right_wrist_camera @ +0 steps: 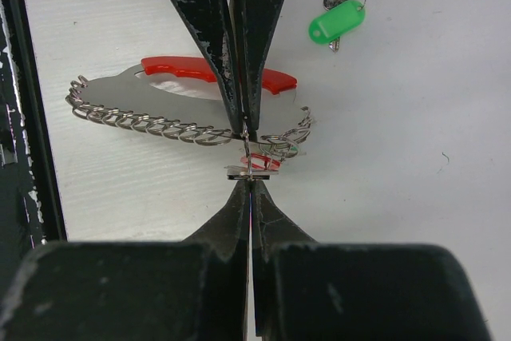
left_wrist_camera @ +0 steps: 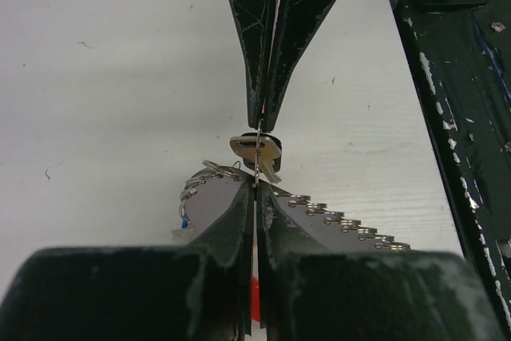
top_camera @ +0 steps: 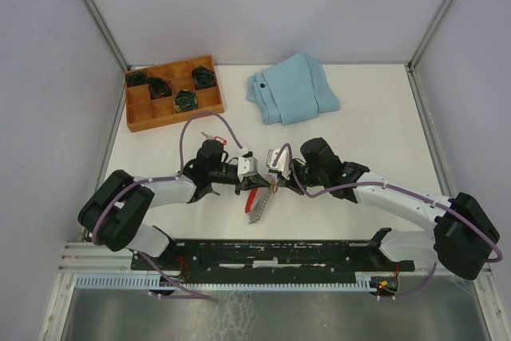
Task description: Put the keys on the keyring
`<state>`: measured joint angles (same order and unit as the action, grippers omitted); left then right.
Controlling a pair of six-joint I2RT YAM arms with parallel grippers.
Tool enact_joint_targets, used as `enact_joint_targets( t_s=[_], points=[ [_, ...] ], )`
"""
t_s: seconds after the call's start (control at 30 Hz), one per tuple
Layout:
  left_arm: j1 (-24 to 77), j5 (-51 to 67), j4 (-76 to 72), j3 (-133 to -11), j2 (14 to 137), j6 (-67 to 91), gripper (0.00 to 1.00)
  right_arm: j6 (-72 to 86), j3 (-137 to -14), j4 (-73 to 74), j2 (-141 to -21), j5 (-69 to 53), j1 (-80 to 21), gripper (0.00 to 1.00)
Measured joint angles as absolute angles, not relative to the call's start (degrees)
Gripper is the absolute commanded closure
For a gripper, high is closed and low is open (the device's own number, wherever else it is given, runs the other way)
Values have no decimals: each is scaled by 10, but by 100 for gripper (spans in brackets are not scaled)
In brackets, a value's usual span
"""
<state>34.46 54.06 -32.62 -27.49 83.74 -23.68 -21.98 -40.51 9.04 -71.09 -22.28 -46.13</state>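
At the middle of the counter (top_camera: 375, 129), the left pincer (left_wrist_camera: 254, 191) clamps a loop of the keyring (right_wrist_camera: 160, 101), seemingly to steady it, while the right pincer (right_wrist_camera: 250, 189), tip to tip, pinches a key (left_wrist_camera: 255, 148) for threading; a green key (right_wrist_camera: 335, 21) lies apart.

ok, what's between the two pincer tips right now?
A small silver metal key, pinched at the right pincer tip, and a wire loop of the red plastic keyring. Left wrist view shows it best.
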Motion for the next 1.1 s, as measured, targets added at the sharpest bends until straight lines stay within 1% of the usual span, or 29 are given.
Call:
enact_joint_targets(
  t_s=[1.1],
  points=[
    [339, 572, -332, -278, 848, -223, 97, -224, -422, 118, -728, -245, -461, 99]
  ],
)
